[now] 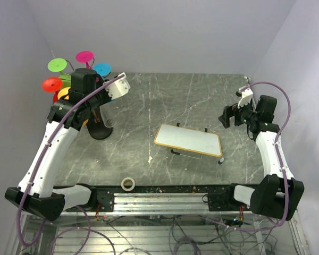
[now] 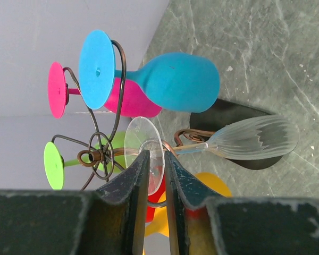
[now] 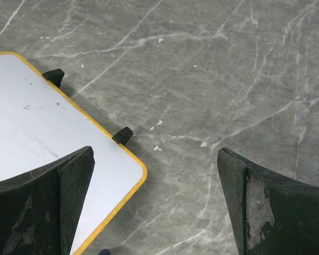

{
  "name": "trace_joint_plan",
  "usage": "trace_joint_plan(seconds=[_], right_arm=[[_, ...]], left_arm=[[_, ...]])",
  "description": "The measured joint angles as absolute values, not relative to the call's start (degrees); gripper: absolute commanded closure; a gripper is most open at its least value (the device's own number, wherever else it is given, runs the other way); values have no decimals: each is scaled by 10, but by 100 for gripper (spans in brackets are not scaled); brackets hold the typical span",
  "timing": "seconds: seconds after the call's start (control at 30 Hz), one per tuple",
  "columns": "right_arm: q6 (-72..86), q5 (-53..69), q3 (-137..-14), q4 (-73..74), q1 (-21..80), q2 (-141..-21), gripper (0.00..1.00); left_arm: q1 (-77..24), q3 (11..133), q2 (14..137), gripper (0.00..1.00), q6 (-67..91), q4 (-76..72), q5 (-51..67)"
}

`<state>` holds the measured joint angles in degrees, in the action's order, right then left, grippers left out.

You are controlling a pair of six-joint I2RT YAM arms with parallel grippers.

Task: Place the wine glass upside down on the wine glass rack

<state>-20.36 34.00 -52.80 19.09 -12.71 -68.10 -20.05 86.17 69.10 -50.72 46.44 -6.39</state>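
Left gripper (image 2: pixel 157 159) straddles clear wine glass (image 2: pixel 255 139) foot on wine glass rack (image 2: pixel 87 157), far-left tabletop (image 1: pixel 202 101) corner; can't tell if gripping; pulling back could snag, dislodging it.

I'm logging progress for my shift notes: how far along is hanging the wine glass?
Looks done: the clear wine glass hangs bowl-down, stem in a scroll arm of the wine glass rack. In hand: the left tool straddles its foot, jaws narrowly apart; contact unclear. Remaining: release and withdraw. The right tool hangs open over the table.
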Motion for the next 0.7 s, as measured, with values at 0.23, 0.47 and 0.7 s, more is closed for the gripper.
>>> trace_joint_plan(seconds=[0.23,0.47,0.7], right_arm=[[-204,339,-527,190,-127,-681,0],[-204,338,-522,187,-127,-681,0],[-204,338,-521,186,-128,-681,0]], left_arm=[[-201,862,689,71,-495,461,-59],[-201,862,688,71,-488,459,-54],[-201,862,685,70,-475,458,-39]])
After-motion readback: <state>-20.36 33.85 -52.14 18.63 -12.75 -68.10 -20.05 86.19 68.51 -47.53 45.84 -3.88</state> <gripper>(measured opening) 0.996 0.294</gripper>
